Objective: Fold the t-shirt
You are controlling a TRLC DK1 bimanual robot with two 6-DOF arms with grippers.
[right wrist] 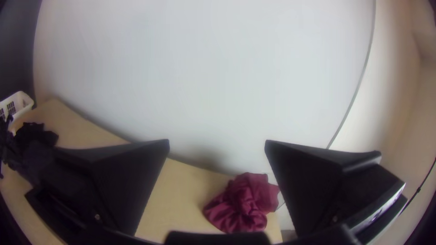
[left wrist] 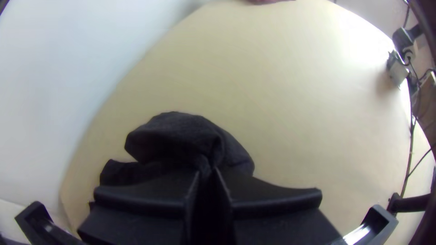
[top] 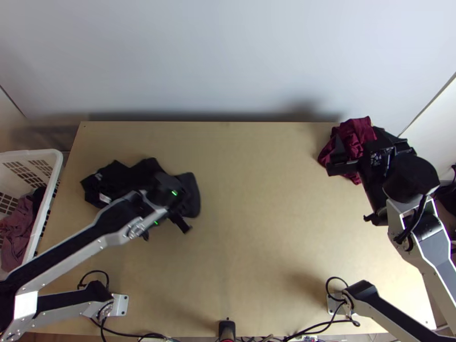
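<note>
Left end effector (top: 175, 200) seemingly grips cloth (left wrist: 179, 134) on table (top: 256, 228) beside wall (top: 228, 57).

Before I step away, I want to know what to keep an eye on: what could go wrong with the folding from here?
The left tool is closed on one part of the bunched black cloth, so lifting it could raise a crumpled wad rather than spread it.

The maroon cloth lies bunched at the table's far right corner, near the open right tool; a careless swing might push it off.
</note>
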